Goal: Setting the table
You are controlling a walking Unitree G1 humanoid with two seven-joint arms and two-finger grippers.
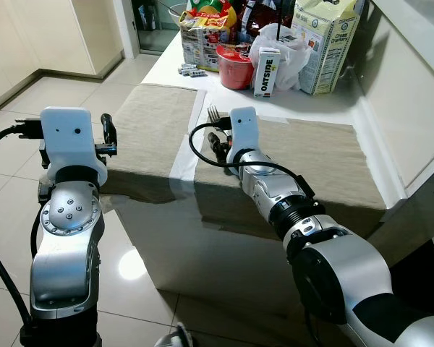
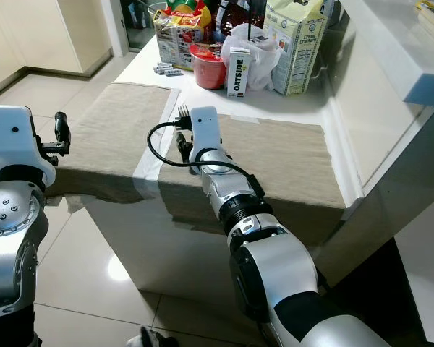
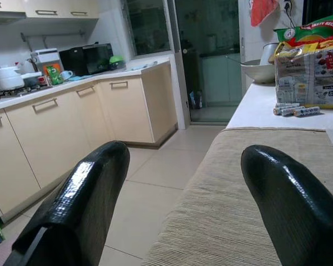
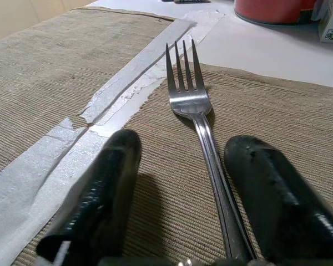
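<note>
A silver fork (image 4: 197, 111) lies flat on the right beige placemat (image 1: 315, 152), tines pointing toward the far side of the table. My right gripper (image 4: 186, 145) sits low over the fork's handle, open, one black finger on each side of it and neither touching. In the left eye view the fork's tines (image 1: 214, 113) stick out past the right wrist. My left gripper (image 3: 180, 155) hovers open at the left edge of the left placemat (image 1: 152, 123), with nothing between its fingers.
White tape (image 1: 184, 155) runs between the two mats. At the table's far end stand a red bowl (image 1: 235, 69), an Oatside carton (image 1: 266, 72), a white bag (image 1: 289, 54), a tall carton (image 1: 325, 43), snack packs (image 1: 206, 29) and batteries (image 1: 192, 69). A white ledge (image 1: 405, 108) borders the right.
</note>
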